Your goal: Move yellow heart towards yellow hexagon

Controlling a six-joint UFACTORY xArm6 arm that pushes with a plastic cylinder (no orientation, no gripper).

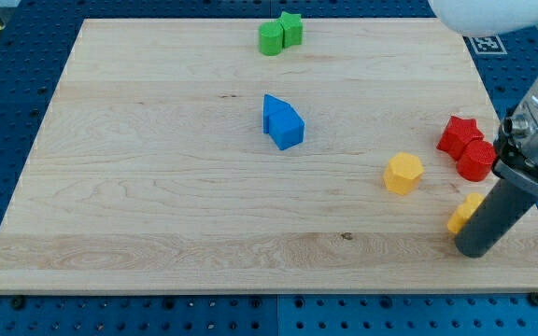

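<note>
The yellow hexagon [403,174] lies on the wooden board at the view's right. The yellow heart [464,214] lies lower and further right, partly hidden behind the dark rod. My tip [479,250] rests on the board just below and right of the yellow heart, touching or nearly touching it. The hexagon is up and to the left of the heart, a short gap away.
A red star [458,133] and a red round block [477,161] touch each other right of the hexagon. Two blue blocks [282,122] sit together mid-board. A green star [291,29] and a green block [271,38] sit at the top. The board's right edge [530,210] is close.
</note>
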